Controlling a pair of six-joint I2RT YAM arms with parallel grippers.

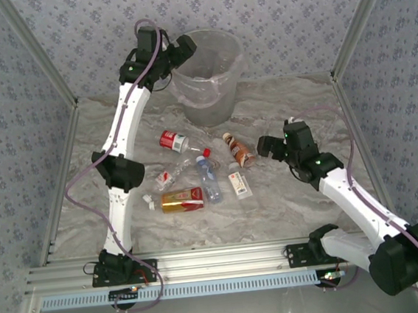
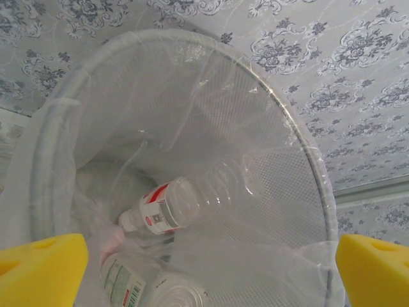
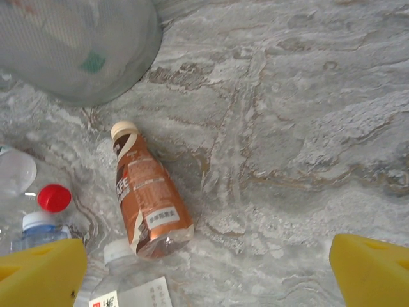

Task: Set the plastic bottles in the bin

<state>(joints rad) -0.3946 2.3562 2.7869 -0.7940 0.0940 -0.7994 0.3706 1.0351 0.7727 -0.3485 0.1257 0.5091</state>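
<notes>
Status, left side: your left claw [image 1: 182, 50] hangs at the left rim of the bin [image 1: 207, 101], which stands upright at the far middle of the table [image 1: 309, 191]. Left wrist view: the yellow pads [image 2: 41, 268] sit at both lower corners, spread wide with nothing between them, so this claw is empty. Below it, inside the clear liner [image 2: 275, 160], you have a ribbed clear bottle [image 2: 171, 208] with a red-and-white label lying on its side. A green-print bottle [image 2: 124, 281] lies lower down, and a third clear bottle [image 2: 182, 293] is cut off by the frame edge. Right side: your right claw [image 1: 269, 148] hovers over the table just right of the brown bottle [image 1: 239, 150]. Right wrist view: its pads [image 3: 370, 268] are likewise spread wide and grip nothing. The brown bottle lies flat, left of centre, cream cap pointing toward the bin, touching neither pad. On the table, in a loose cluster between your two arms, lie five more. The red-wrapped bottle [image 1: 170, 139] is nearest the bin. The blue-label bottle [image 1: 211, 182] and the white-label bottle [image 1: 239, 181] lie side by side. The crushed clear bottle [image 1: 168, 177] lies left of those, and the gold-and-red bottle [image 1: 182, 200] is nearest the arm bases. A red cap [image 3: 54, 197] shows just beside the blue-label bottle's white cap; you cannot tell which bottle it belongs to.
</notes>
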